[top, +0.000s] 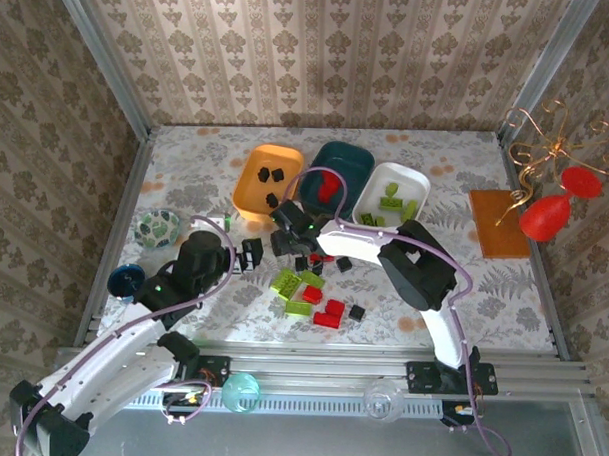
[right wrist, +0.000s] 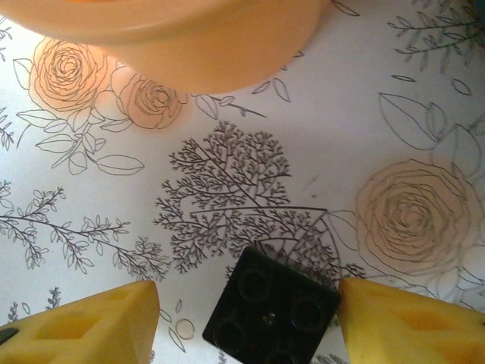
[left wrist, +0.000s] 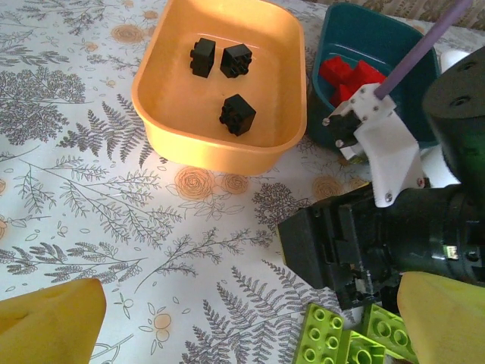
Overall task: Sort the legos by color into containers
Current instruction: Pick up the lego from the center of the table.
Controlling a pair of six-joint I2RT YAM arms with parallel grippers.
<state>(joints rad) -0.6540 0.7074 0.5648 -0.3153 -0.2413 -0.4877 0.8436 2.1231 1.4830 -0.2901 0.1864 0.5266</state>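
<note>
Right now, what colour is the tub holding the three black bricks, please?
Orange tub, best in the left wrist view.

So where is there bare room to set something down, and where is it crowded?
Bare cloth: left of the orange tub, behind the glass bowl; and between the white tub and the wooden board. Crowded: the middle, with loose bricks, the left gripper and the right gripper.

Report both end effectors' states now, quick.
Left end effector: open, holding nothing.
Right end effector: open, straddling a black brick, not clamped on it.
</note>
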